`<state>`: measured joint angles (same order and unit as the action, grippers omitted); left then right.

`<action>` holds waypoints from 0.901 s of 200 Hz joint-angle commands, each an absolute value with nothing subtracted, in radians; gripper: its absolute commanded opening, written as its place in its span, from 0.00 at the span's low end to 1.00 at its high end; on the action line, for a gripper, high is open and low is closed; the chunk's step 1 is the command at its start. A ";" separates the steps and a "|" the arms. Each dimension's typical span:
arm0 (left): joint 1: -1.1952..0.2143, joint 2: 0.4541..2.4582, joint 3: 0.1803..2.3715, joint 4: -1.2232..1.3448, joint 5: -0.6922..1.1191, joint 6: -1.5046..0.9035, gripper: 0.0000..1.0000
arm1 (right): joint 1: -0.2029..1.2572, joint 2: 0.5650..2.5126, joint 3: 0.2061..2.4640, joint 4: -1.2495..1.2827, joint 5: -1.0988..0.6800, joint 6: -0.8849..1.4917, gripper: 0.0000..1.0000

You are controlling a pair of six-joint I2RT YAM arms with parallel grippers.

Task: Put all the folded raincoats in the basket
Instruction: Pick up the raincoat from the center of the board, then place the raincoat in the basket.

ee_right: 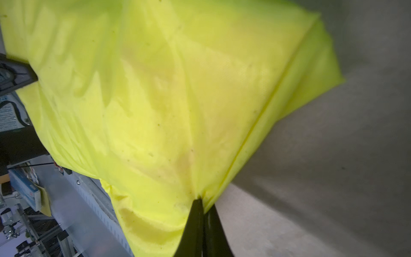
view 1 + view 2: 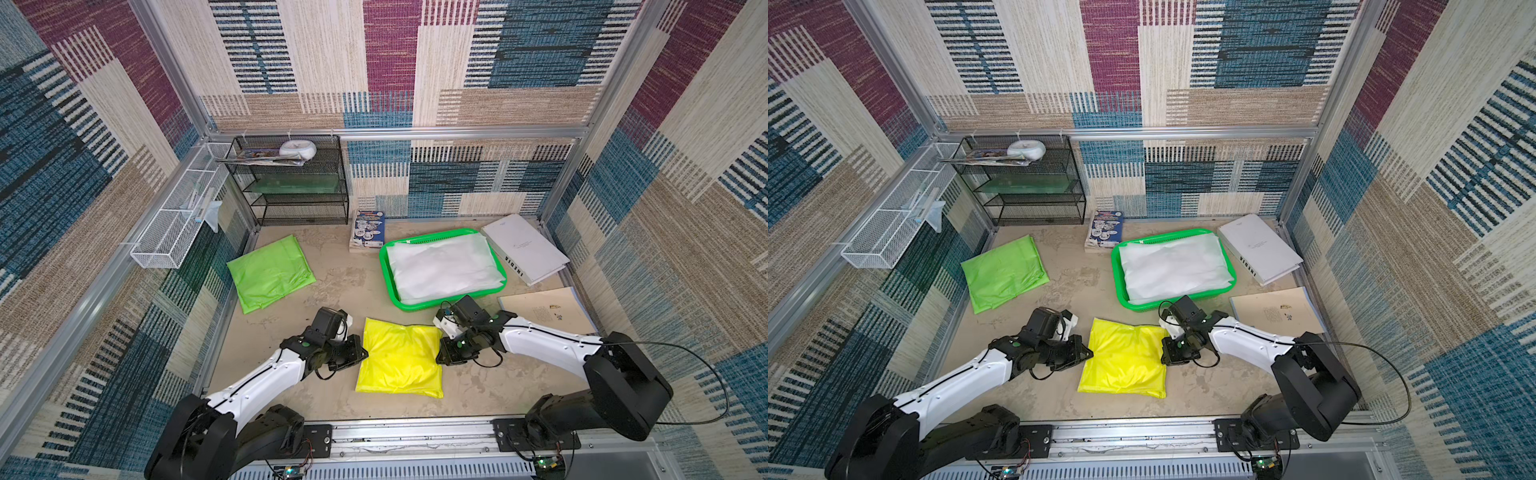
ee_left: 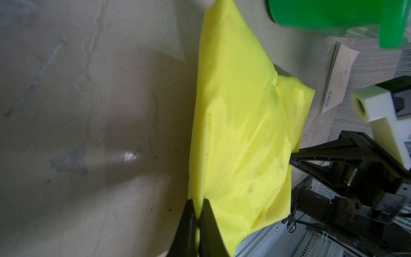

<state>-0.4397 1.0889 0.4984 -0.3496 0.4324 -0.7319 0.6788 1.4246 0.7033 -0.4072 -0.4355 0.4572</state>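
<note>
A yellow folded raincoat (image 2: 399, 359) (image 2: 1125, 359) is held just above the table near the front, between both arms. My left gripper (image 2: 363, 355) (image 3: 198, 207) is shut on its left edge, with yellow fabric (image 3: 240, 133) pinched between the black fingers. At the opposite edge my right gripper (image 2: 438, 359) (image 1: 203, 204) is shut on the same raincoat (image 1: 166, 100). Just behind it stands the green basket (image 2: 385, 274) (image 2: 1116, 270) (image 3: 322, 13), which holds a white folded raincoat (image 2: 442, 266). A green folded raincoat (image 2: 270, 274) lies flat at the left.
A black mesh rack (image 2: 299, 183) stands at the back left, and a white wire basket (image 2: 178, 216) hangs on the left wall. A white book (image 2: 525, 249) and a tan book (image 2: 548, 309) lie right of the basket. A booklet (image 2: 368, 228) leans behind it.
</note>
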 commanded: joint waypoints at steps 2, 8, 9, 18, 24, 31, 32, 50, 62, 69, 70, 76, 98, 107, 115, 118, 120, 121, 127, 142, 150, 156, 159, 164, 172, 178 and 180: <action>-0.439 1.030 0.549 -0.626 0.297 -0.782 0.00 | 0.694 1.448 0.731 -0.363 -0.538 0.481 0.00; -0.437 1.021 0.570 -0.683 0.276 -0.785 0.00 | 0.702 1.456 0.746 -0.368 -0.537 0.481 0.00; -0.437 1.019 0.572 -0.692 0.273 -0.785 0.00 | 0.704 1.457 0.748 -0.369 -0.537 0.481 0.00; -0.437 1.002 0.604 -0.764 0.253 -0.791 0.00 | 0.714 1.466 0.771 -0.378 -0.538 0.478 0.00; -0.437 0.985 0.623 -0.806 0.239 -0.800 0.00 | 0.719 1.471 0.788 -0.385 -0.541 0.473 0.00; -0.436 0.965 0.647 -0.850 0.216 -0.811 0.00 | 0.721 1.473 0.808 -0.397 -0.547 0.463 0.00; -0.436 0.961 0.650 -0.855 0.212 -0.813 0.00 | 0.723 1.473 0.812 -0.399 -0.548 0.461 0.00; -0.437 0.908 0.725 -0.950 0.153 -0.814 0.00 | 0.724 1.479 0.875 -0.423 -0.563 0.411 0.00; -0.435 0.889 0.791 -1.005 0.129 -0.801 0.00 | 0.725 1.494 0.941 -0.460 -0.555 0.379 0.00; -0.435 0.886 0.841 -1.028 0.121 -0.786 0.00 | 0.723 1.508 0.990 -0.484 -0.561 0.357 0.00; -0.434 0.886 0.849 -1.031 0.120 -0.784 0.00 | 0.723 1.510 0.998 -0.488 -0.561 0.354 0.00; -0.434 0.892 0.890 -1.042 0.117 -0.772 0.00 | 0.720 1.521 1.045 -0.509 -0.563 0.338 0.00; -0.428 0.980 1.062 -1.041 0.132 -0.734 0.00 | 0.667 1.581 1.250 -0.605 -0.542 0.299 0.00; -0.428 1.049 1.137 -1.030 0.147 -0.723 0.00 | 0.624 1.615 1.344 -0.650 -0.549 0.282 0.00; -0.428 1.118 1.206 -1.022 0.172 -0.719 0.00 | 0.583 1.643 1.423 -0.687 -0.568 0.266 0.00; -0.428 1.140 1.231 -1.016 0.190 -0.717 0.00 | 0.566 1.656 1.451 -0.701 -0.576 0.258 0.00; -0.428 1.162 1.249 -1.009 0.202 -0.715 0.00 | 0.558 1.667 1.469 -0.708 -0.580 0.252 0.00; -0.428 1.171 1.256 -1.007 0.207 -0.714 0.00 | 0.550 1.671 1.479 -0.714 -0.582 0.249 0.00; -0.429 1.221 1.299 -0.985 0.237 -0.714 0.00 | 0.514 1.694 1.534 -0.748 -0.584 0.236 0.00; -0.429 1.335 1.367 -0.895 0.284 -0.730 0.00 | 0.426 1.757 1.670 -0.847 -0.509 0.213 0.00; -0.429 1.401 1.399 -0.849 0.304 -0.743 0.00 | 0.382 1.795 1.737 -0.895 -0.478 0.195 0.00; -0.430 1.457 1.430 -0.826 0.322 -0.751 0.00 | 0.347 1.820 1.776 -0.922 -0.484 0.182 0.00; -0.430 1.483 1.446 -0.816 0.333 -0.757 0.00 | 0.334 1.828 1.790 -0.928 -0.490 0.177 0.00; -0.431 1.537 1.477 -0.807 0.353 -0.767 0.00 | 0.303 1.847 1.810 -0.938 -0.494 0.175 0.00; -0.440 1.621 1.536 -0.800 0.375 -0.777 0.00 | 0.259 1.874 1.844 -0.954 -0.493 0.177 0.00; -0.451 1.682 1.582 -0.800 0.386 -0.779 0.00 | 0.229 1.890 1.860 -0.958 -0.506 0.177 0.00; -0.455 1.701 1.595 -0.799 0.389 -0.780 0.00 | 0.220 1.895 1.864 -0.958 -0.514 0.176 0.00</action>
<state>-0.4320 1.5257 1.4784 -0.8448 0.2821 -0.7589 0.3065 1.8435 1.8019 -0.8509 -0.5388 0.2150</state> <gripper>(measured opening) 0.082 0.070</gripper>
